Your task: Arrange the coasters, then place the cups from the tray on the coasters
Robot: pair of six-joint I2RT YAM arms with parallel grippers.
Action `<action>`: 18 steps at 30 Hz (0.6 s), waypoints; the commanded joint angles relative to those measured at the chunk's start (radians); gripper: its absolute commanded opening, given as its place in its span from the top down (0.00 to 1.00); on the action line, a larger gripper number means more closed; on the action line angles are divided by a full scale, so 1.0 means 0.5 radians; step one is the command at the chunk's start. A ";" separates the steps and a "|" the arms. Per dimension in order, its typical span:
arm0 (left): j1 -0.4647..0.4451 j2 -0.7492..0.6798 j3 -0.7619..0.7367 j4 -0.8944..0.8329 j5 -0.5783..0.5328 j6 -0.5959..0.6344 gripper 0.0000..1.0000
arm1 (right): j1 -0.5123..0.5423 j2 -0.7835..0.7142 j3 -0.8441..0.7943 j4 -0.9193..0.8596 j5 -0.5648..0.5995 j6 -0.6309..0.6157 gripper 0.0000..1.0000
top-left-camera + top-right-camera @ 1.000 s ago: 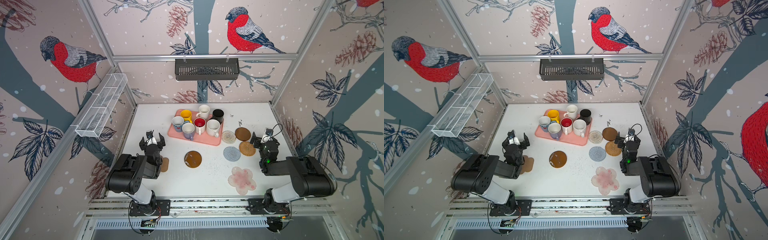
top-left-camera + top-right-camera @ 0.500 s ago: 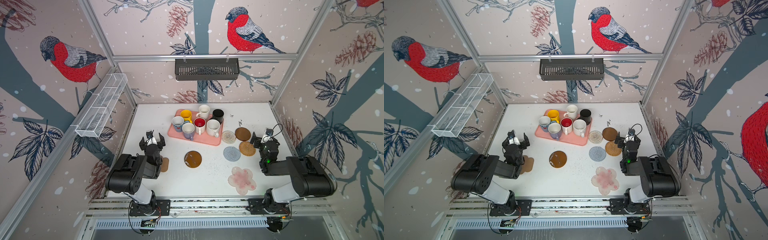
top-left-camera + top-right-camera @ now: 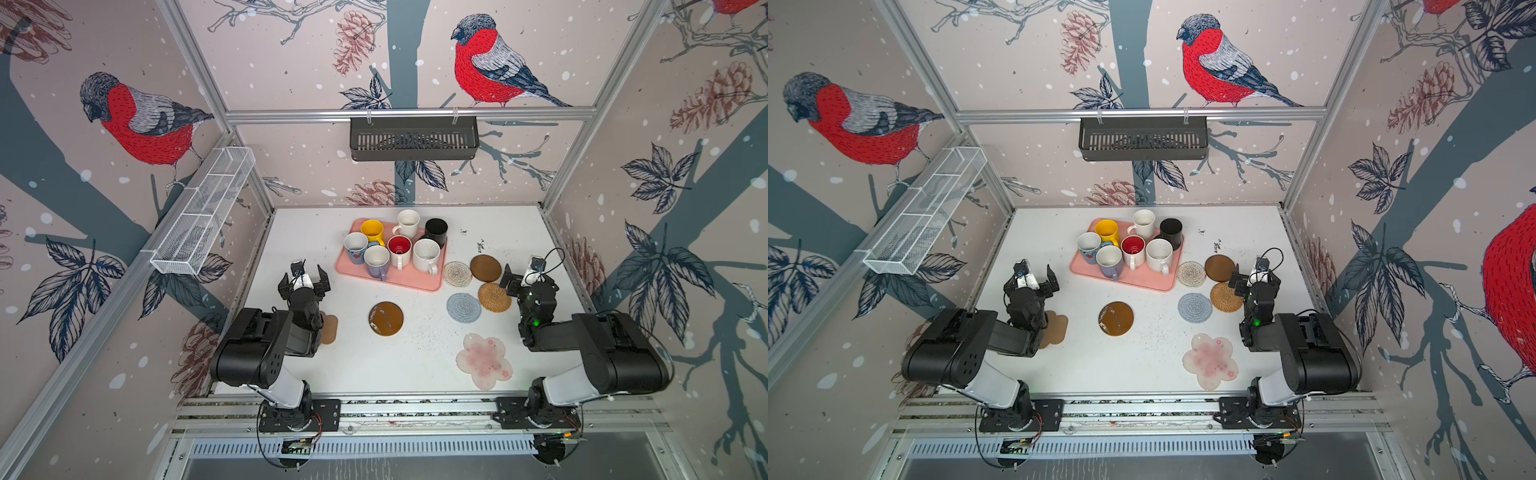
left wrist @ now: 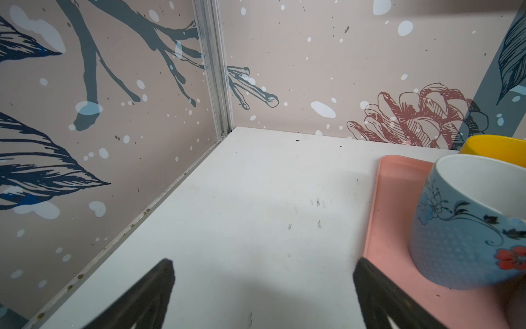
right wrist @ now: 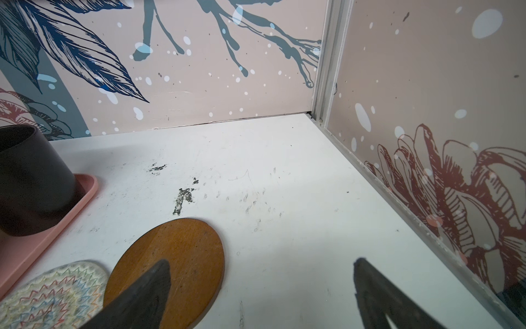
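Several cups, among them yellow (image 3: 372, 230), black (image 3: 436, 230) and red-inside (image 3: 400, 248), stand on the pink tray (image 3: 415, 284) at the back centre. Right of it lie the rope (image 3: 457, 273), brown (image 3: 485, 268), rattan (image 3: 493, 297) and grey-blue (image 3: 463, 307) coasters. A glossy brown coaster (image 3: 385, 318) lies mid-table and the pink flower coaster (image 3: 484, 360) near the front. A tan coaster (image 3: 1057, 328) is half hidden by my left arm. My left gripper (image 3: 304, 279) (image 4: 263, 273) hangs open and empty left of the tray. My right gripper (image 3: 524, 277) (image 5: 262, 262) is open beside the brown coaster (image 5: 182, 250).
A black slotted basket (image 3: 413, 139) hangs on the back wall and a white wire shelf (image 3: 203, 216) on the left wall. Enclosure walls close in the white table (image 3: 386, 374) on three sides. In the left wrist view a floral cup (image 4: 469, 228) stands close by on the tray (image 4: 390, 199).
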 commanded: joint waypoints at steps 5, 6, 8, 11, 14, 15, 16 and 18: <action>-0.054 -0.120 0.032 -0.065 -0.068 0.053 0.02 | 0.059 -0.339 0.137 -0.498 0.348 0.113 0.00; -0.085 -0.168 0.053 -0.129 -0.110 0.089 0.02 | 0.061 -0.389 0.153 -0.569 0.359 0.137 0.01; -0.134 -0.285 0.083 -0.270 -0.152 0.130 0.02 | 0.088 -0.467 0.141 -0.606 0.425 0.168 0.01; -0.141 -0.512 0.247 -0.808 -0.152 0.006 0.02 | 0.098 -0.626 0.129 -0.742 0.523 0.284 0.01; -0.149 -0.672 0.407 -1.209 -0.123 -0.111 0.03 | 0.098 -0.775 0.137 -0.913 0.612 0.418 0.00; -0.153 -0.738 0.440 -1.323 -0.106 -0.151 0.02 | 0.098 -0.816 0.154 -0.983 0.610 0.473 0.01; -0.161 -0.805 0.486 -1.445 -0.083 -0.191 0.02 | 0.100 -0.851 0.177 -1.055 0.591 0.537 0.01; -0.172 -0.907 0.609 -1.760 -0.015 -0.248 0.02 | 0.103 -0.888 0.249 -1.211 0.514 0.666 0.01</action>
